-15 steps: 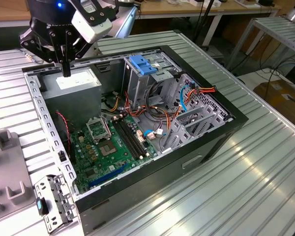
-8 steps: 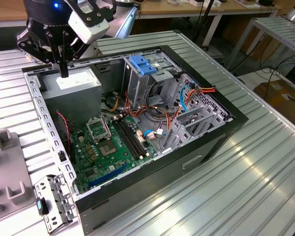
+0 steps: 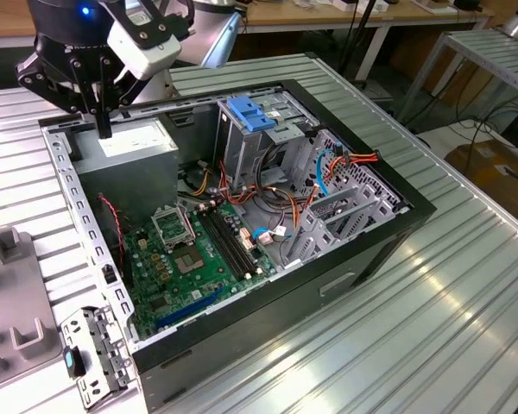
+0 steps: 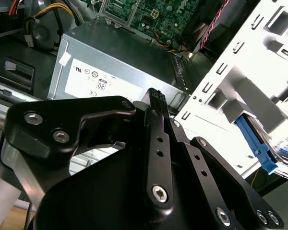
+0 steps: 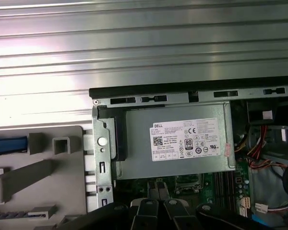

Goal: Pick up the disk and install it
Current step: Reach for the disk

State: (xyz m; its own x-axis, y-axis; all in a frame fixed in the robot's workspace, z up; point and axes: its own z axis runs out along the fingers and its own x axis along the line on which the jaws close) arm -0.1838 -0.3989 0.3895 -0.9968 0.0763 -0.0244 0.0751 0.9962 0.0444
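My gripper [image 3: 104, 128] hangs over the back corner of the open computer case [image 3: 363, 241], just above the grey power-supply box [image 3: 125, 142]. Its black fingers are shut together with nothing between them; the gripper [image 4: 156, 96] [image 5: 158, 190] shows this in both wrist views. The disk [image 4: 264, 148] lies in a slot of the pale fixture [image 4: 240, 72] beside the case, showing a blue side rail and a strip of label. Its blue rail [image 5: 7, 143] also peeks from the fixture [image 5: 43, 167] in the first wrist view. The gripper is apart from the disk.
Inside the case are a green motherboard [image 3: 194, 250], bundled cables [image 3: 276, 194] and a grey drive cage with a blue top [image 3: 250, 116]. A metal bracket [image 3: 91, 358] lies by the case's near corner. The ribbed metal table [image 3: 432, 328] surrounds everything.
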